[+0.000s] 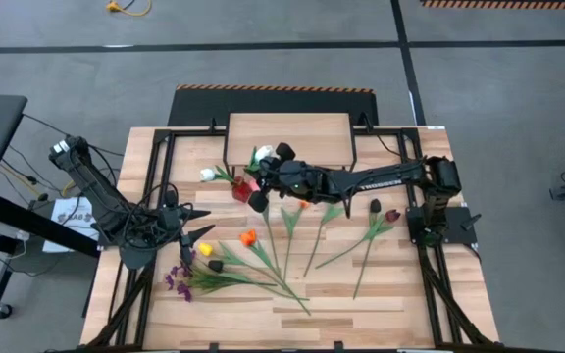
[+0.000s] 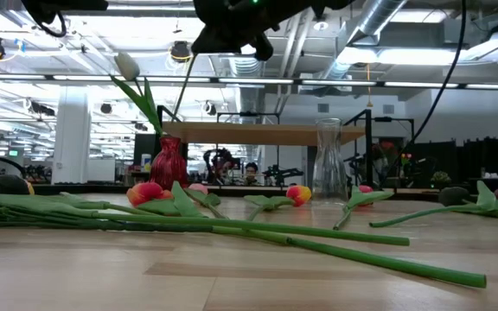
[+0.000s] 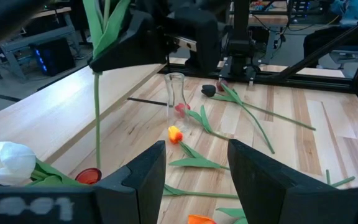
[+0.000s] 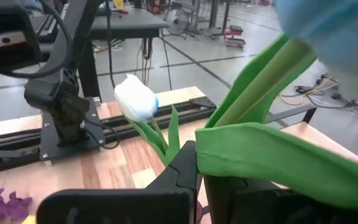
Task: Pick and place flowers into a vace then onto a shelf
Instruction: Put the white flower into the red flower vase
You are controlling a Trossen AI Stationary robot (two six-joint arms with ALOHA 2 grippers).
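A red vase (image 1: 244,189) stands on the table in front of the shelf (image 1: 287,137), with a white tulip (image 1: 207,175) in it that leans toward the table's left. My right gripper (image 1: 263,179) reaches in from the right, above the vase, shut on a light-blue tulip (image 4: 334,31). That tulip's stem (image 3: 97,106) hangs down to the vase's mouth (image 3: 89,176); whether it is inside I cannot tell. My left gripper (image 3: 194,180) waits open at the table's left side (image 1: 199,227), pointing toward the vase. My right gripper pinches the light-blue tulip's stem and leaves (image 4: 229,149) between its two fingers, below the blossom. The fingers come nearly level from the table's right and lie across the stem. The tulip stands nearly upright, blossom up, its long stem (image 2: 184,108) hanging below the fingers.
Several tulips lie on the planks in the middle and toward the right (image 1: 292,230), and purple sprigs (image 1: 179,279) near the front left. A clear glass vase (image 2: 328,160) stands on the table to the red vase's right. Black frame rails run along both table sides.
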